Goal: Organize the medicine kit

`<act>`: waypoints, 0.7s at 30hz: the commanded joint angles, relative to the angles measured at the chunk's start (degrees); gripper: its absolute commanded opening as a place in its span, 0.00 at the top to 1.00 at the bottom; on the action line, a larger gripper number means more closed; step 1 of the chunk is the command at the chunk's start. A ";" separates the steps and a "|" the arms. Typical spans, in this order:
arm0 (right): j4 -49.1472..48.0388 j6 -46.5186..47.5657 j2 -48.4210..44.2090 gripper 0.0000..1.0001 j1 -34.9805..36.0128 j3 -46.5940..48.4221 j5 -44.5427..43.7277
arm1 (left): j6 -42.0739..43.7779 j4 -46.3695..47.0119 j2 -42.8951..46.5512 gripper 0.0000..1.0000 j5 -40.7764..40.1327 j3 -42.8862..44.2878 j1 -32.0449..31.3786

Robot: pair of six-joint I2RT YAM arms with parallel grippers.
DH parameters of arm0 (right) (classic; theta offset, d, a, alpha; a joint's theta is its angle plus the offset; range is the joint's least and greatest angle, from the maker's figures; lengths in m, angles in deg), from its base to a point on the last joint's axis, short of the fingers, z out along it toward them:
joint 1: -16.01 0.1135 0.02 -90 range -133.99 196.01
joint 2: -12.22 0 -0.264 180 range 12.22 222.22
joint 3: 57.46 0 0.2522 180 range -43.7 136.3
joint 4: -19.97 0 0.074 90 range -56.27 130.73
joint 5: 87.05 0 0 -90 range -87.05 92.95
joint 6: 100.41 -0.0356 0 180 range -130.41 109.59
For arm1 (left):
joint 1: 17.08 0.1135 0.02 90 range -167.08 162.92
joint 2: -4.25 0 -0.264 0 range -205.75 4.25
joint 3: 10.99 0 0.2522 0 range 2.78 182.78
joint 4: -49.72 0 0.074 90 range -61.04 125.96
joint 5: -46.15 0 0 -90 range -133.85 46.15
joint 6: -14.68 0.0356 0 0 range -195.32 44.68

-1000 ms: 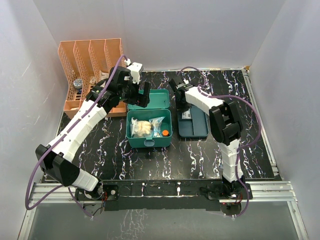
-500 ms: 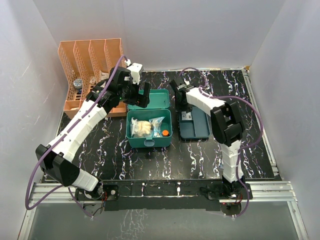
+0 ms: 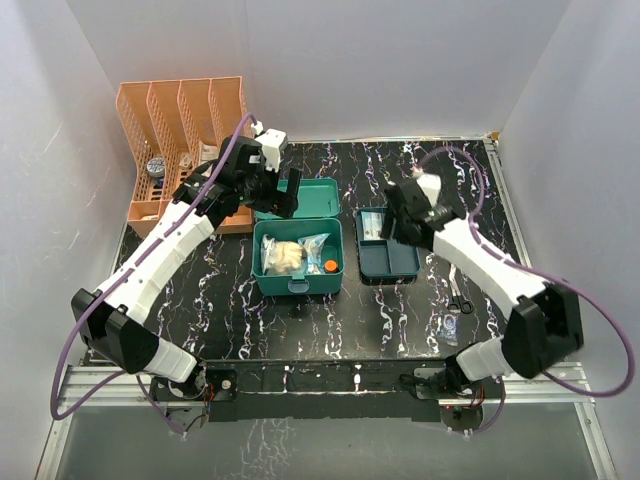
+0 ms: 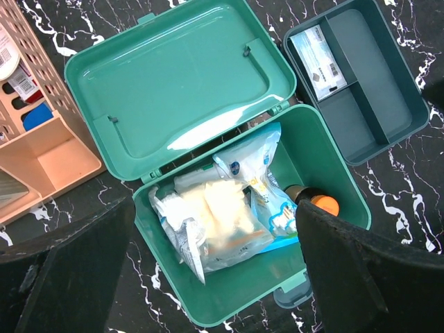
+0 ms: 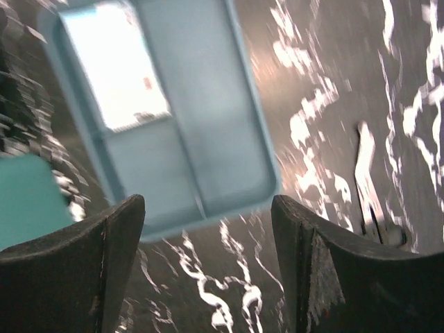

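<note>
the medicine kit (image 3: 298, 286) lies open on the table (image 3: 230, 310), lid back, pouches (image 4: 215, 225) and an orange-capped bottle (image 4: 316, 203) inside. its insert tray (image 3: 392, 262) sits just right of the kit. the left gripper (image 3: 281, 192) hovers over the kit's lid, jaws wide; the right gripper (image 5: 207, 208), right of the kit over the tray, is released and empty.

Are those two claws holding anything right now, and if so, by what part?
Nothing is held. The left gripper hangs open above the medicine kit, and the right gripper is open over the insert tray, both empty.
</note>
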 commanded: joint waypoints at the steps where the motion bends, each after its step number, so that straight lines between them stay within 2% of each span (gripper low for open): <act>1: -2.45 -12.55 -10.91 0.28 -0.31 -14.66 -3.59 | 1.27 0.21 3.30 0.01 0.91 -0.49 0.44; 8: 6.36 -23.55 -16.68 0.29 -0.63 -19.99 -6.28 | 1.51 1.31 4.98 0.01 2.38 -1.93 0.40; 16: 8.69 -39.98 -29.26 0.31 -0.74 -34.18 -5.81 | 1.58 2.21 7.51 0.01 4.05 -4.01 0.41; 21: 11.93 -42.77 -31.79 0.32 -0.75 -35.88 -5.77 | 1.23 2.86 7.98 0.01 5.34 -5.43 0.41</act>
